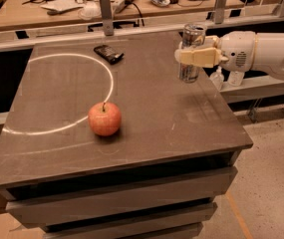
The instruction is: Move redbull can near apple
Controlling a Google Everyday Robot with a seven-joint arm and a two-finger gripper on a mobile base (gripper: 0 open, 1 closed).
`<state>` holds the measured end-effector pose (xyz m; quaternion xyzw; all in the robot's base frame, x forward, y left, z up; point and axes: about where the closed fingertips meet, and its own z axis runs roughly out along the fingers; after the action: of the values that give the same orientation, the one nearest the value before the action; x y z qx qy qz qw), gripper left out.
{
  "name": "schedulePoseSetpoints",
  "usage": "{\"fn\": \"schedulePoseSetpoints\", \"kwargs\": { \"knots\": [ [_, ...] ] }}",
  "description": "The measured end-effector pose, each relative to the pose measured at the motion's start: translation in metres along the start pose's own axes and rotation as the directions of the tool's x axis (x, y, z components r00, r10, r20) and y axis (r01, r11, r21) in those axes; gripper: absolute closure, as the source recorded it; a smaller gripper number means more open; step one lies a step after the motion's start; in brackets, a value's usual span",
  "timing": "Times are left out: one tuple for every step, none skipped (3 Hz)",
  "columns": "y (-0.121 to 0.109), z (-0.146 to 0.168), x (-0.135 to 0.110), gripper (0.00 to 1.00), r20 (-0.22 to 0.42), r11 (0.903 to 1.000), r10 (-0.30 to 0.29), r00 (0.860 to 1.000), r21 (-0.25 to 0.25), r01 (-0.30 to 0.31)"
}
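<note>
Here, slim silver redbull can (upright), clasped by the gripper over the table, apple well apart

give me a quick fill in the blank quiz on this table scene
The gripper, reaching in from the view's ___ side, holds the redbull can.
The apple sits on a ___ ring marked on the table.
The dark wrapped bar lies ___ from the camera than the apple.
Missing words: right; white; farther.
</note>
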<state>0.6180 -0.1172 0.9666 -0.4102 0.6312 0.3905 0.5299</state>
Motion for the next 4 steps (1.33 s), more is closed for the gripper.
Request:
{"fn": "schedulePoseSetpoints", "kwargs": {
  "knots": [
    [0.028,0.009,0.001,1.00,-0.015,0.9984,0.000,1.000,-0.057,-0.001],
    [0.052,0.028,0.020,1.00,-0.048,0.9950,-0.020,0.999,-0.098,0.015],
    [0.058,0.037,0.029,1.00,-0.053,0.9939,-0.029,0.998,-0.108,0.023],
    [0.072,0.045,0.028,1.00,-0.045,0.9922,-0.002,0.999,-0.125,-0.004]
  ]
}}
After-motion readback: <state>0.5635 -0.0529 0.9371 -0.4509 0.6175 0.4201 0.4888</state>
